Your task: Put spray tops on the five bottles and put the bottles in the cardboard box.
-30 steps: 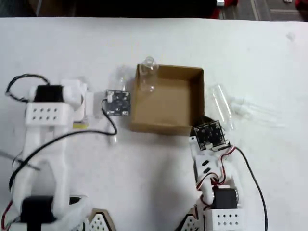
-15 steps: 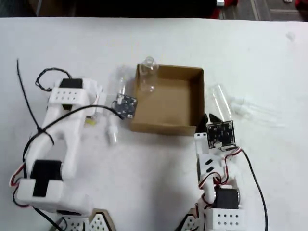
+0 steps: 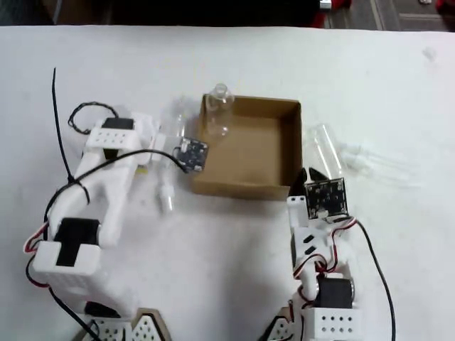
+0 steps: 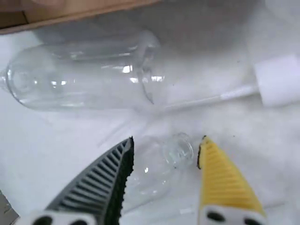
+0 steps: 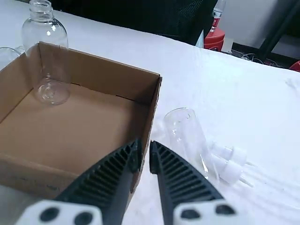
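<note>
Over the last second the left arm has been swinging rightward through the middle left of the high view. Its gripper is now hanging with fingers apart, straddling what looks like a small bottle lying on the table just left of the box. A larger bottle is lying just beyond it, near the box wall, with a spray top beyond its base. The right gripper has been drifting slightly right and then keeping still at the box's lower right corner, its fingers almost together and gripping nothing. A third bottle and two more tops are lying right of the box, and an uncapped bottle is standing in the box's upper left corner. Judging by this, the left arm is lining up a grasp on the small bottle, and capping is hardly begun, since no bottle is wearing a top.
</note>
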You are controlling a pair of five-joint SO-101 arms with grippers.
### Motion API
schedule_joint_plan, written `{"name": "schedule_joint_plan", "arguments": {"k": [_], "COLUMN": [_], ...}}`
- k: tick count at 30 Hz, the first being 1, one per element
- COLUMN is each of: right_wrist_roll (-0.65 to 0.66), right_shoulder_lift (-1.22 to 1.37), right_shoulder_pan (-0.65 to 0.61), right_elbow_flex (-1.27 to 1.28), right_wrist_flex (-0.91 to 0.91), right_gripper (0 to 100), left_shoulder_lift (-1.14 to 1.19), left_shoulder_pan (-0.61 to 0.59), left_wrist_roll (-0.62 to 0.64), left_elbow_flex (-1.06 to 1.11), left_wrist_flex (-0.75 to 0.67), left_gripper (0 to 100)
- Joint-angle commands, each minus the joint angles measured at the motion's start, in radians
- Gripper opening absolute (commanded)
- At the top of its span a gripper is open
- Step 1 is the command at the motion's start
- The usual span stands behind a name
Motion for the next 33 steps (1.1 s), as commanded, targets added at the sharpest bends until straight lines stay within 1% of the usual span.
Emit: {"name": "schedule_joint_plan", "arguments": {"k": [1, 4, 6, 8, 10, 12, 15, 16, 19, 22, 25, 27, 30, 31, 33], "right_wrist_roll": [-0.011, -0.011, -0.011, -0.009, -0.009, -0.009, -0.009, -0.009, -0.009, -0.009, -0.009, -0.009, -0.009, -0.009, -0.009], "right_shoulder_lift": [-0.004, -0.004, -0.004, -0.004, -0.004, -0.004, -0.004, -0.004, -0.004, -0.004, -0.004, -0.004, -0.004, -0.004, -0.004], "right_shoulder_pan": [0.01, 0.01, 0.008, -0.008, -0.022, -0.021, -0.021, -0.021, -0.021, -0.021, -0.021, -0.022, -0.022, -0.022, -0.022], "right_elbow_flex": [0.008, 0.008, 0.008, 0.008, 0.008, 0.008, 0.008, 0.008, 0.008, 0.008, 0.008, 0.008, 0.008, 0.008, 0.008], "right_wrist_flex": [-0.027, -0.027, -0.027, -0.025, -0.022, -0.021, -0.021, -0.021, -0.021, -0.021, -0.021, -0.021, -0.021, -0.021, -0.021], "right_gripper": [2.1, 2.1, 2.1, 2.1, 2.1, 2.1, 2.1, 2.1, 2.1, 2.1, 2.1, 2.1, 2.1, 2.1, 2.1], "left_shoulder_lift": [-0.028, -0.124, -0.185, -0.225, -0.228, -0.202, -0.102, -0.059, 0.088, 0.252, 0.418, 0.51, 0.591, 0.605, 0.622], "left_shoulder_pan": [0.01, -0.007, -0.022, -0.036, -0.067, -0.102, -0.147, -0.165, -0.208, -0.232, -0.245, -0.251, -0.265, -0.269, -0.282], "left_wrist_roll": [0.002, 0.017, 0.06, 0.135, 0.219, 0.236, 0.258, 0.285, 0.457, 0.628, 0.73, 0.756, 0.756, 0.747, 0.678], "left_elbow_flex": [-0.046, -0.103, -0.141, -0.184, -0.219, -0.242, -0.258, -0.276, -0.382, -0.532, -0.671, -0.749, -0.824, -0.844, -0.875], "left_wrist_flex": [0.018, 0.13, 0.15, 0.127, 0.069, 0.008, -0.135, -0.192, -0.336, -0.382, -0.385, -0.382, -0.365, -0.339, -0.278], "left_gripper": [21, 21, 21, 21, 21, 21, 21, 21, 21, 21, 21, 21, 21, 21, 21]}}
